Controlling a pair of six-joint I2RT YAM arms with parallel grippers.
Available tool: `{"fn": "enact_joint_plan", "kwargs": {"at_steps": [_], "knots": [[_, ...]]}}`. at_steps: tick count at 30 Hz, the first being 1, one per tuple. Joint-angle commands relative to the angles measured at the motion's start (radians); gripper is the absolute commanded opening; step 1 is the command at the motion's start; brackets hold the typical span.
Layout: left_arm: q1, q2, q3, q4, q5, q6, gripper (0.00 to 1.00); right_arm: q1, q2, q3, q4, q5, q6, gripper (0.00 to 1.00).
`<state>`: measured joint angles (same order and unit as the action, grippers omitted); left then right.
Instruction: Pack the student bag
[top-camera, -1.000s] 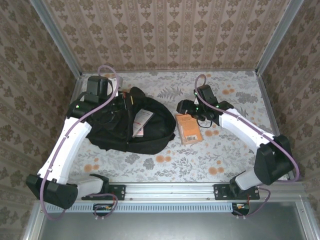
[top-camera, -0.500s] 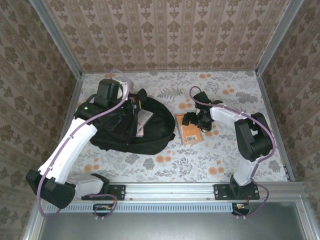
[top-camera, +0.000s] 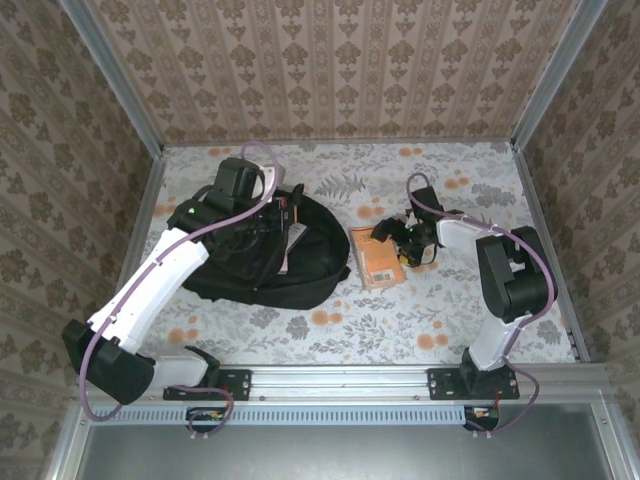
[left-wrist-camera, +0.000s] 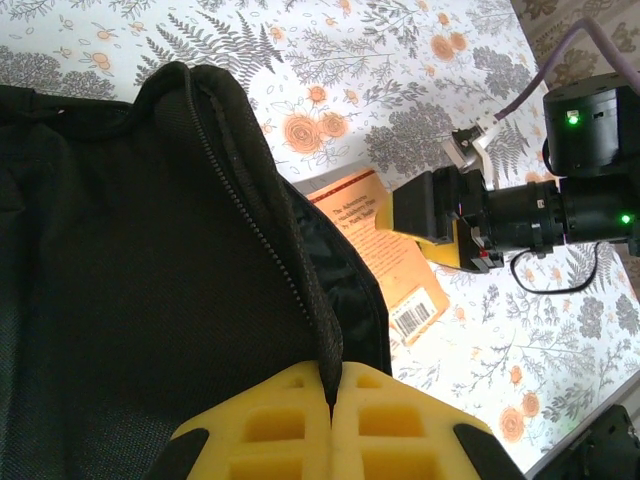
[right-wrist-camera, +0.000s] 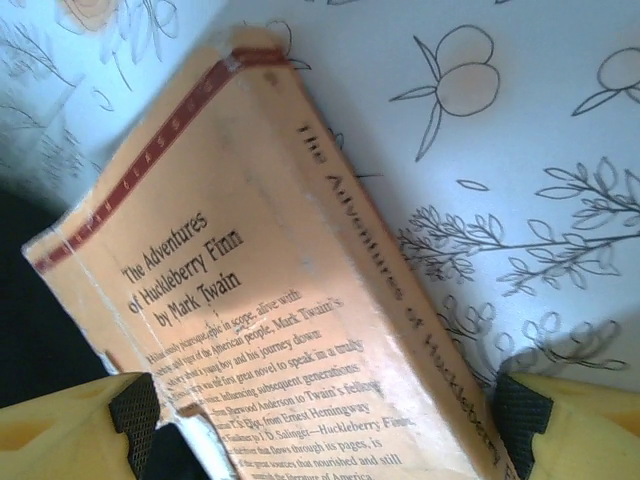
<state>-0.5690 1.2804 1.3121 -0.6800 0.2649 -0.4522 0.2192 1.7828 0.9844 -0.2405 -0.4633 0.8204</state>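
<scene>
The student bag (top-camera: 262, 262), a large black soft fabric backpack with a rounded top, is laid flat on the left half of the flowered table (top-camera: 400, 325), well back from the near edge. A line of black zipper teeth (left-wrist-camera: 262, 250) is traced along the lip of its opening in the left wrist view. In that opening a white paper-like item (top-camera: 291, 243) is seen from above; what it is cannot be told. Just beside the bag, to its right, 1 orange paperback (top-camera: 373, 258) is laid flat on the table.

The left gripper (left-wrist-camera: 331, 400) is closed completely, its 2 yellow pads (left-wrist-camera: 280, 430) pressed together on the bag's zipper lip. The right gripper (right-wrist-camera: 330, 425) is spread wide, with 1 finger on each side of the paperback; whether the fingers touch it cannot be told.

In the right wrist view the title "The Adventures of Huckleberry Finn" by Mark Twain is read on the cover, whereas from above the book is seen as a plain orange rectangle. A barcode label (left-wrist-camera: 415, 320) on the cover is shown by the left wrist view.
</scene>
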Motion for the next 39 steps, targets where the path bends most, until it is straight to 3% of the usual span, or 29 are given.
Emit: {"fn": "enact_joint_plan", "kwargs": {"at_steps": [1,7,14,18,19,24,35,39], "knots": [[-0.006,0.010,0.027,0.027,0.011,-0.013,0.00,0.088,0.121,-0.064,0.408,-0.357,0.175,0.90],[-0.008,0.014,0.044,0.003,-0.002,0.003,0.00,0.127,0.108,-0.065,0.436,-0.350,0.204,0.89],[0.025,-0.038,0.067,-0.111,-0.158,0.066,0.00,0.131,0.095,-0.092,0.410,-0.312,0.182,0.87],[0.054,-0.068,0.055,-0.169,-0.261,0.102,0.12,0.131,0.077,-0.103,0.356,-0.274,0.137,0.87],[0.065,-0.072,0.052,-0.185,-0.270,0.105,0.20,0.131,0.066,-0.102,0.332,-0.259,0.118,0.87],[0.062,-0.078,0.053,-0.224,-0.307,0.114,0.36,0.132,-0.009,-0.072,0.109,-0.089,-0.014,0.87],[-0.285,0.046,0.136,-0.245,-0.251,0.097,0.70,0.131,-0.151,-0.080,-0.050,0.088,-0.105,0.88],[-0.386,0.080,0.080,-0.176,-0.157,0.042,0.70,0.130,-0.165,-0.089,-0.057,0.103,-0.108,0.88]]}}
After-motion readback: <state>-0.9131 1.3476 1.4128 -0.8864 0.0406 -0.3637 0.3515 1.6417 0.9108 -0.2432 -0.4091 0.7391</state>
